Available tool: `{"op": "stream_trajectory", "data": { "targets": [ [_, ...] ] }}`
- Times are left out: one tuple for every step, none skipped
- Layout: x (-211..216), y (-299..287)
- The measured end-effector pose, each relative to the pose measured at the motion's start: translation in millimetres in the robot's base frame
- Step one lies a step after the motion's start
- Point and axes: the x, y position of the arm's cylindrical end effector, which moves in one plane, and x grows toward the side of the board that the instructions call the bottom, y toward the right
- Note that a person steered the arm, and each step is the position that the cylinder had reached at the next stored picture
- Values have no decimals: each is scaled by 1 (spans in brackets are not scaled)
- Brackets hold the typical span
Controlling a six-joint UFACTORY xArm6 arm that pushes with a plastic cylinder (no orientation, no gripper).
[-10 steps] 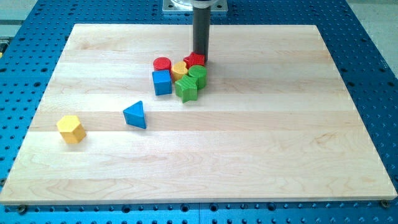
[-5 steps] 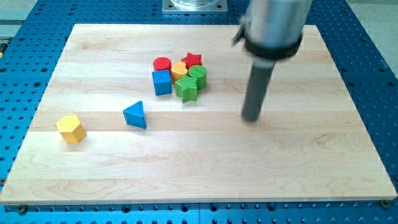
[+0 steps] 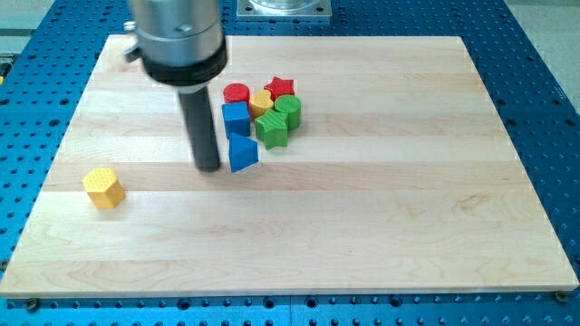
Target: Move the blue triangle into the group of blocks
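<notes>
The blue triangle (image 3: 242, 154) lies just below the blue cube (image 3: 236, 118), touching or nearly touching it at the group's lower left. My tip (image 3: 209, 167) stands just off the triangle's left side. The group holds the blue cube, a red cylinder (image 3: 236, 93), a yellow block (image 3: 262, 100), a red star (image 3: 281, 87), a green cylinder (image 3: 288, 109) and a green star-like block (image 3: 271, 129), all packed together above the board's middle.
A yellow hexagonal block (image 3: 103, 187) sits alone at the view's left on the wooden board (image 3: 381, 208). The arm's wide grey body (image 3: 177, 36) hangs over the upper left of the board. Blue perforated table surrounds the board.
My tip swung from the group's top to the right, then across to the left. The blue triangle has slid right and up, from the left-middle of the board to the blue cube.
</notes>
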Motion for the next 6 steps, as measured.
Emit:
{"op": "stream_trajectory", "data": {
  "targets": [
    [2,25],
    [1,50],
    [-4,55],
    [-16,55],
    [-25,55],
    [-10,55]
  ]
}}
